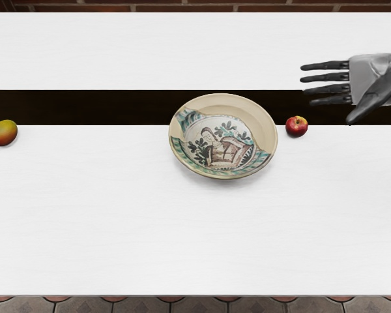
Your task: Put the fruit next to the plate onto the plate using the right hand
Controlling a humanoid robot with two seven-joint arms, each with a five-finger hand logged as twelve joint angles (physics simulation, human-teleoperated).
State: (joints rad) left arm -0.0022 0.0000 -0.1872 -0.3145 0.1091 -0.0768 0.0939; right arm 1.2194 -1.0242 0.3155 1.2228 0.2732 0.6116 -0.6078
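A cream plate (264, 127) with a painted green and brown figure sits at the middle of the white table's far edge. Just to its right lies a small red apple (296, 126), a short gap away from the rim. My right hand (326, 83) hovers at the upper right, above and to the right of the apple, its dark fingers stretched out flat toward the left and the thumb angled down. It is open and holds nothing. The left arm does not show.
A yellow-green mango (2, 133) lies at the far left edge of the table (182, 228). A dark gap separates this table from a second white surface (150, 52) behind it. Tiled floor shows below the front edge.
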